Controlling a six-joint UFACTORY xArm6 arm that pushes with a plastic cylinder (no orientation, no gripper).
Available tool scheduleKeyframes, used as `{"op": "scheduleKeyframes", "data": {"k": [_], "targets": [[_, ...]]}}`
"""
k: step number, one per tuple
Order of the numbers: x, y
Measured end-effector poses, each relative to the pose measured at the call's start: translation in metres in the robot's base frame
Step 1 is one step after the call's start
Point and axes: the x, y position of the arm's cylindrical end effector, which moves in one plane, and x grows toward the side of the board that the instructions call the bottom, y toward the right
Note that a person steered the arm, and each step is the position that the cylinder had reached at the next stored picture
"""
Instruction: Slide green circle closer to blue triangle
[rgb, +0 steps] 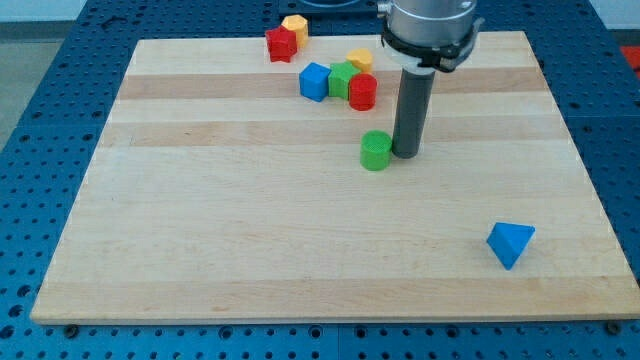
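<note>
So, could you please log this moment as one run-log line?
task: green circle to blue triangle | my tip: just right of green circle | blue triangle: far off, lower right | status: not yet close

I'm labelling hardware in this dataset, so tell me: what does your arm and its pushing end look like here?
Only the lowest part shows: a rounded metallic grey housing with a black ring beneath it. From that hangs a straight, dark grey cylindrical rod, plain and smooth, with no markings or cables visible. My tip is its blunt lower end, no jaws at all.
</note>
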Motion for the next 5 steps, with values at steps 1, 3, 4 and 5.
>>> {"op": "scheduleKeyframes", "data": {"k": [1, 3, 4, 5], "targets": [[-0.025, -0.009], [-0.041, -0.065], [-0.035, -0.066], [-0.029, -0.062]]}}
